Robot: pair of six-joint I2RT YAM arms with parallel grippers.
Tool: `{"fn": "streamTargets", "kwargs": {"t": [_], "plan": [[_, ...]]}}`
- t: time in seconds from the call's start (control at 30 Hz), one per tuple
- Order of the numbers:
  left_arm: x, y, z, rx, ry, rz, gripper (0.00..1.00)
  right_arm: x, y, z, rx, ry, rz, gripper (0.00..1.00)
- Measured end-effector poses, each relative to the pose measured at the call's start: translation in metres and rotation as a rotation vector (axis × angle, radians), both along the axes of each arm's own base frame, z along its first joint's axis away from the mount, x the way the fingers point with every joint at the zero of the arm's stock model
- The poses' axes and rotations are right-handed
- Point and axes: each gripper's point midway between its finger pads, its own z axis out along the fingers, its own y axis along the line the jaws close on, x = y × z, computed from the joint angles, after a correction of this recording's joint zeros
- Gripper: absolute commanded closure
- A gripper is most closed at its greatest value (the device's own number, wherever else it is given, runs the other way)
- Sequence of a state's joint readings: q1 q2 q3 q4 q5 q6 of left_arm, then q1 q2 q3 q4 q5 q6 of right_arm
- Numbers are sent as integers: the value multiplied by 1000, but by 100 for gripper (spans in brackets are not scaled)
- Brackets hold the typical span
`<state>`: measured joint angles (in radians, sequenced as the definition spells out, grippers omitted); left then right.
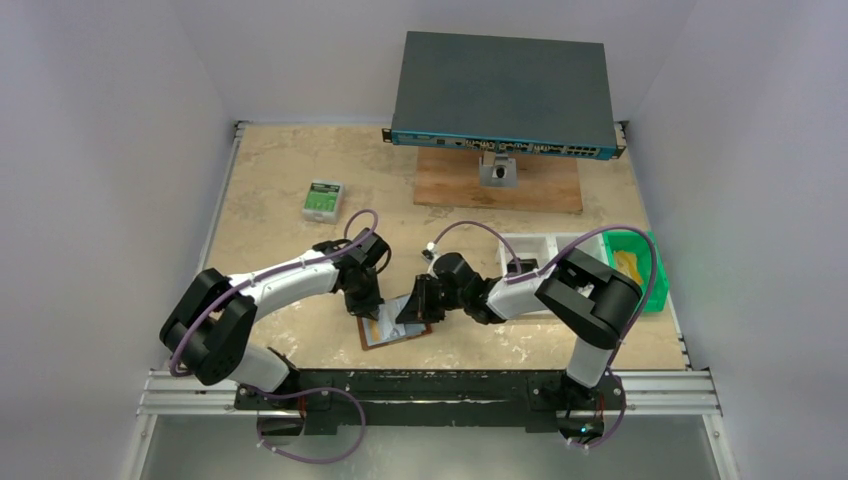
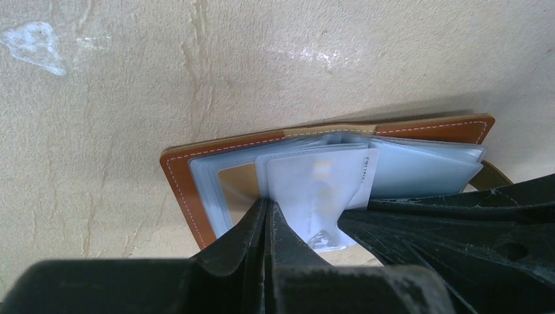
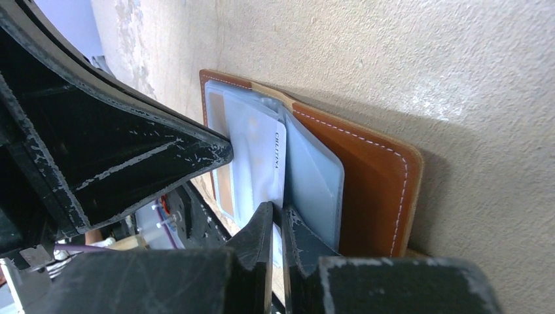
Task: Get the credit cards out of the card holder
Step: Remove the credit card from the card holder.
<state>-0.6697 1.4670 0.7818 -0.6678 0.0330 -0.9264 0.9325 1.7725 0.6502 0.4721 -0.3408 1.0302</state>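
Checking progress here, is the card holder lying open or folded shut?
Open. The card holder lies spread on the table, both brown flaps and its clear sleeves showing, a white card sticking partly out.

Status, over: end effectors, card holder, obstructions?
Left end effector shut, tips on open card holder. Right end effector shut on white card, partly out. Nothing blocking.

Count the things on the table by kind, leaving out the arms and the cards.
Card holder: 1
Box: 1
Switch: 1
Board: 1
Containers: 2, the white tray and the green bin
Total: 6
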Motion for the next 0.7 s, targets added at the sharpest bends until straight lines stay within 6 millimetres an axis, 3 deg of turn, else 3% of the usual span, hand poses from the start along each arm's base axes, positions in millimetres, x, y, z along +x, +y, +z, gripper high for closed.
{"fn": "streamTargets", "kwargs": {"t": [0.53, 0.7], "plan": [[1, 3, 0, -34, 9, 44, 100, 3, -10, 4, 20, -1, -41, 100], [1, 2, 0, -38, 11, 44, 100, 2, -12, 3, 25, -2, -44, 72]]}}
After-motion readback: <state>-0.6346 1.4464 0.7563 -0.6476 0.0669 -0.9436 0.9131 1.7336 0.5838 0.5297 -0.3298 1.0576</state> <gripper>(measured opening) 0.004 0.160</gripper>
